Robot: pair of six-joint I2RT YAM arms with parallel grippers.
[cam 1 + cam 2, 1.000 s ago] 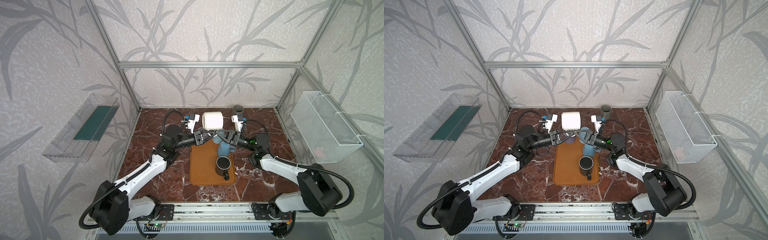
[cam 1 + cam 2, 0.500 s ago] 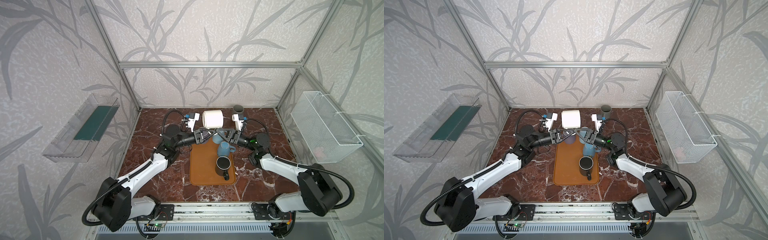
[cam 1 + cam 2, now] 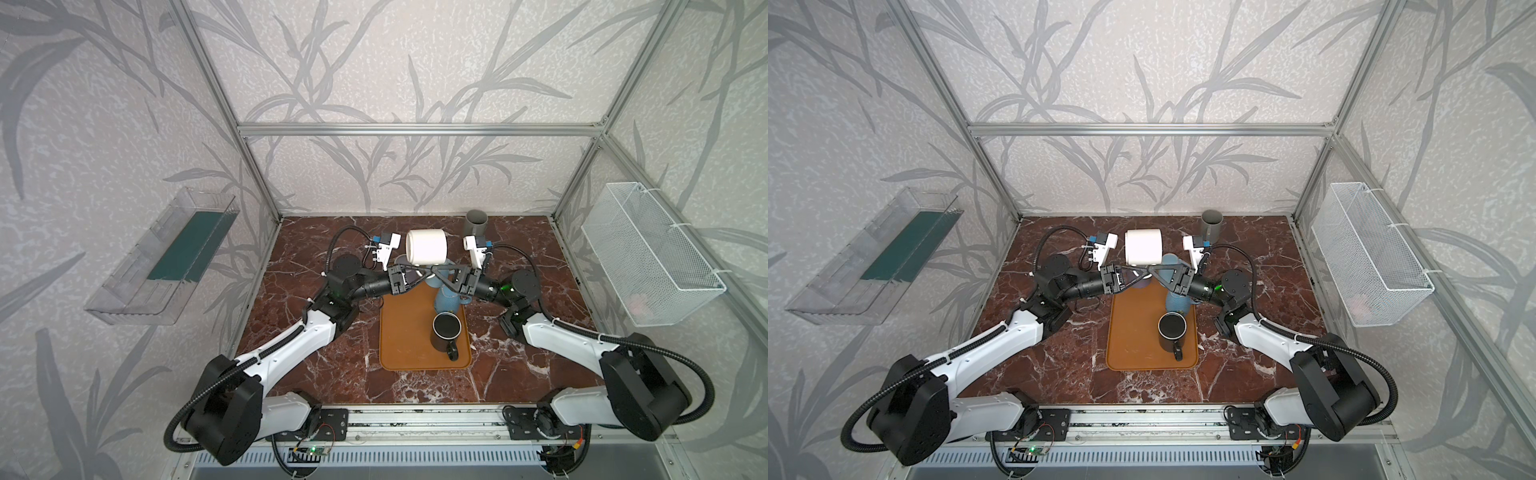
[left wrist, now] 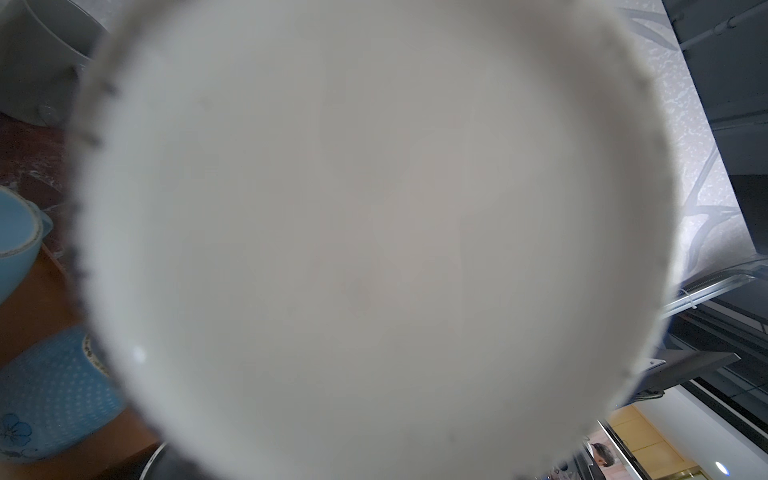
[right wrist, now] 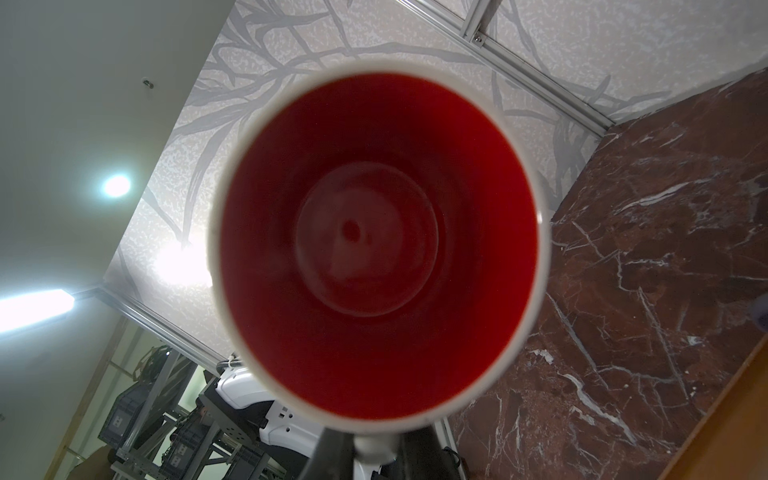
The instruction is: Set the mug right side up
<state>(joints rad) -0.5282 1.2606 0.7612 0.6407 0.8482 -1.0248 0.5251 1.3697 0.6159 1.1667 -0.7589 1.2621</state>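
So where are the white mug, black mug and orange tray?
White ceramic mug (image 3: pixel 427 246), in a top view, on its side wall.
Black ceramic mug (image 3: pixel 446 327), in a top view, inside its open mouth.
Orange rectangular tray (image 3: pixel 405 332), in a top view, on its bare floor.

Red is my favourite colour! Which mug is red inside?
The white mug, held sideways in the air. Its inside is bright red. The black mug looks dark inside, and the blue mugs show no red.
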